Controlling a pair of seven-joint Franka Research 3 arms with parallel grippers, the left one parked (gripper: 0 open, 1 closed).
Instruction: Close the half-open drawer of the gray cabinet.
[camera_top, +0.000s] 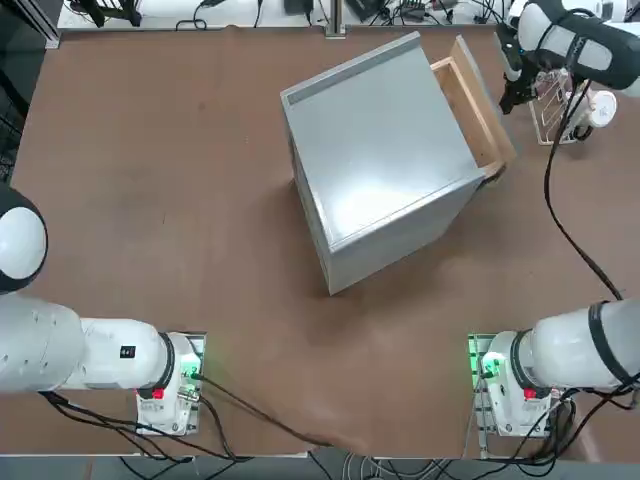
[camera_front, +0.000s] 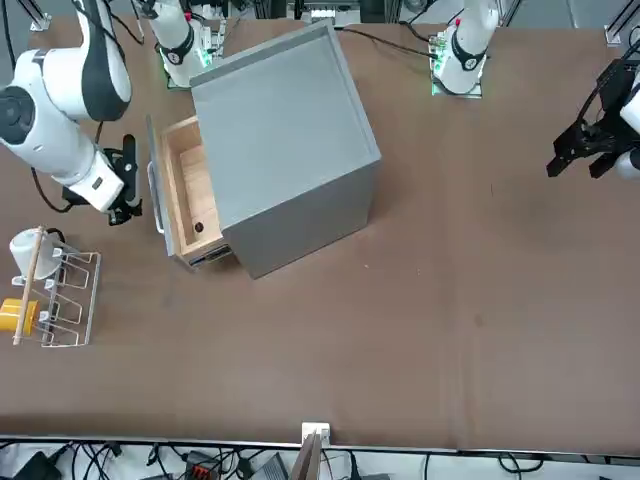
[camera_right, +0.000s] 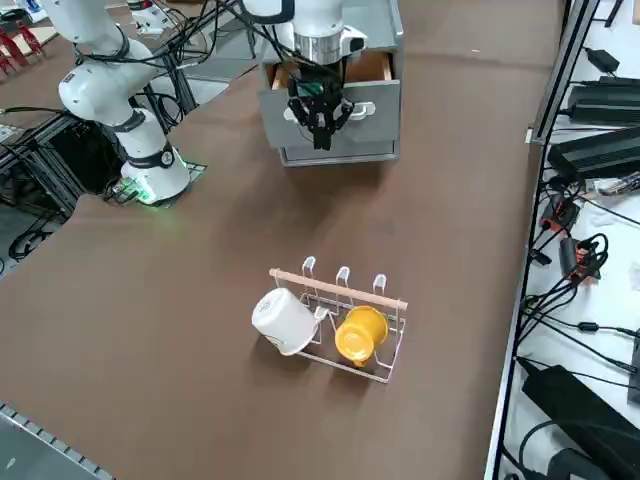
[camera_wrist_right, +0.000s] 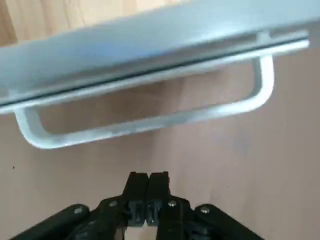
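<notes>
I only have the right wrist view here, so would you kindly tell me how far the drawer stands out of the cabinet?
Observer: The drawer is partly out of the gray cabinet; its wooden floor shows from above.
Operator: Thank you. Where is my gripper relative to it?
Observer: The right gripper hangs in front of the drawer's front panel, apart from the handle, fingers together.
Operator: Anything nearby to avoid?
Observer: A white wire rack holding a white cup and a yellow cup stands near the gripper.

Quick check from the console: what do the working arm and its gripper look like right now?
The right arm is glossy white with black joint bands; a black cable hangs from it toward its base, which has a green-lit panel. The right gripper is black, its two narrow fingers pressed together before the drawer handle.
</notes>
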